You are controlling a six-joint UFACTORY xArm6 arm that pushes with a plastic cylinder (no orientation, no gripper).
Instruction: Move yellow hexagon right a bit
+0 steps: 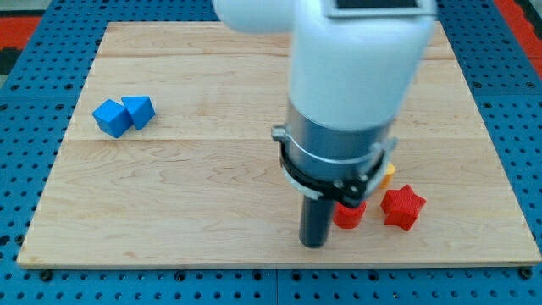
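Observation:
Only a small yellow-orange sliver of a block shows at the right of the arm body; its shape cannot be made out, and the rest is hidden behind the arm. My tip rests on the board near the view's bottom, left of and below that sliver. A red block lies just right of my tip, partly hidden by the arm's clamp. A red star lies right of it.
Two blue blocks touch each other at the view's left. The wooden board sits on a blue pegboard surface. The large white and grey arm body hides the board's centre and upper middle.

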